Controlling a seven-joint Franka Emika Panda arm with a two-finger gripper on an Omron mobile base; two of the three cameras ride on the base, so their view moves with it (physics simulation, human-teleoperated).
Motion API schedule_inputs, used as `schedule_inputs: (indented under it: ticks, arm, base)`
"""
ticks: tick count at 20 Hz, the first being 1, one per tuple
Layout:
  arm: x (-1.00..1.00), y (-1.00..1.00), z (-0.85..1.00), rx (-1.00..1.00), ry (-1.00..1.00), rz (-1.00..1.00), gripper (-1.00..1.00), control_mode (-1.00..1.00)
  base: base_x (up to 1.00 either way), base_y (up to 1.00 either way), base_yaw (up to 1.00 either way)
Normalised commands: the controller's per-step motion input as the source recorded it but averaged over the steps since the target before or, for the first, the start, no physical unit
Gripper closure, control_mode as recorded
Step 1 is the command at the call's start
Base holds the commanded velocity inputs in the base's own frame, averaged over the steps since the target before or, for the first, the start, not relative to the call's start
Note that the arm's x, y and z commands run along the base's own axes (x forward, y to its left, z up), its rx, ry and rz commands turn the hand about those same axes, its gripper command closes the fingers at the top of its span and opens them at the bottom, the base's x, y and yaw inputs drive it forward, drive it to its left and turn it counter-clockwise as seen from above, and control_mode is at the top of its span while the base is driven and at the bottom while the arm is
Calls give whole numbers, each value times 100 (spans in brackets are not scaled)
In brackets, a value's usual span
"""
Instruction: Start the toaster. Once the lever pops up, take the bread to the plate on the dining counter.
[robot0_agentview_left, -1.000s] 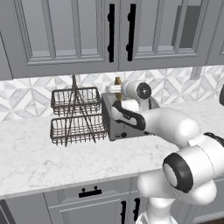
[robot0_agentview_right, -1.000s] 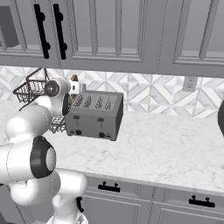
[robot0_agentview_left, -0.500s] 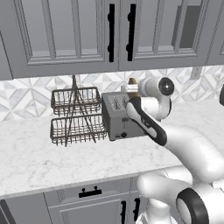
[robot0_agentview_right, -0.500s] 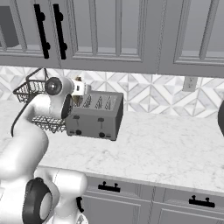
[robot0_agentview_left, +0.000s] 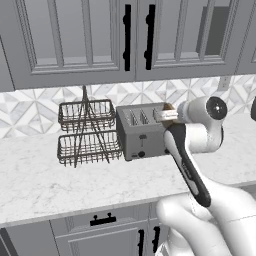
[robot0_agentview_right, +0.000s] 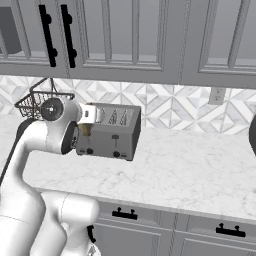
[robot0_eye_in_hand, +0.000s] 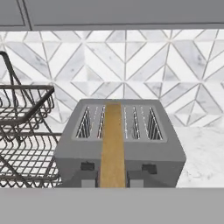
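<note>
One four-slot toaster (robot0_agentview_left: 142, 135) stands on the marble worktop (robot0_agentview_left: 60, 180) beside one wire rack (robot0_agentview_left: 87, 134), while the raised, bent arm's gripper (robot0_agentview_right: 85, 129), fingers clamped on one bread slice (robot0_eye_in_hand: 113, 144), holds it in front of the toaster.

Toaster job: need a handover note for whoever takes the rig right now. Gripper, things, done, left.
Gripper: fingers shut on the bread, held out of the slots, in front of the toaster.
Toaster: on the marble worktop, next to the wire basket rack.
Done: bread pulled from the toaster.
Left: carry the bread to the plate on the dining counter and set it down.
</note>
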Motion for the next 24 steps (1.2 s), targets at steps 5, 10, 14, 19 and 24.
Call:
schedule_inputs:
  ticks: [5, 10, 14, 19, 24]
  arm:
    - [-97, -7, 0, -7, 13, -4, 100, -100]
    - [-71, -12, 8, 0, 10, -2, 100, -100]
    - [-58, -16, 0, 0, 1, 0, 100, -100]
    - [-41, 0, 0, 0, 0, 0, 100, -100]
    - [-18, 0, 0, 0, 0, -1, 100, -100]
  base:
    - [0, 0, 0]
    - [0, 0, 0]
    - [0, 0, 0]
    - [0, 0, 0]
    - [0, 0, 0]
